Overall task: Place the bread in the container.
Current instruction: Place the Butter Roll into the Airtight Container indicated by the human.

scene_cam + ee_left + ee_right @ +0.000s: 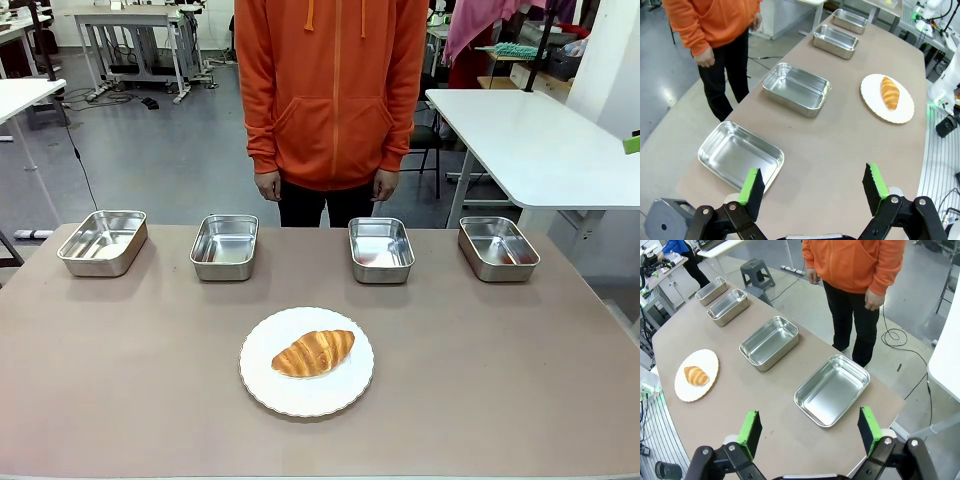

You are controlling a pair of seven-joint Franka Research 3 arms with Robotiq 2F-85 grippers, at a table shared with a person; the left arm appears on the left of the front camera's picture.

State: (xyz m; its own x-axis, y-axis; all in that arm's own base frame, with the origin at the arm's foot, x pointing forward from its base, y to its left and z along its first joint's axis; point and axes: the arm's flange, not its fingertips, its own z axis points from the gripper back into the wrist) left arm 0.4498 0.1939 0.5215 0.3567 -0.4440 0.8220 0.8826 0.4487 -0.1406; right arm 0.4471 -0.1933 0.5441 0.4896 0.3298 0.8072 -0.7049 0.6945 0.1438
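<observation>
The bread (313, 353), a golden-brown croissant, lies on a round white plate (300, 402) at the front middle of the table. Several look-alike steel pans stand empty in a row behind it; I cannot tell which is the container. In the left wrist view my left gripper (812, 182) hangs open above the table's left end, close to the leftmost pan (740, 155), with the bread (889, 92) far off. In the right wrist view my right gripper (808, 424) is open over the right end, above the rightmost pan (832, 389), and the bread (696, 375) lies far to the left.
A person in an orange hoodie (332, 90) stands at the far edge behind the two middle pans (224, 246) (381, 249), hands down at the sides. Bare brown tabletop (500, 380) surrounds the plate. A white table (530, 140) stands behind on the right.
</observation>
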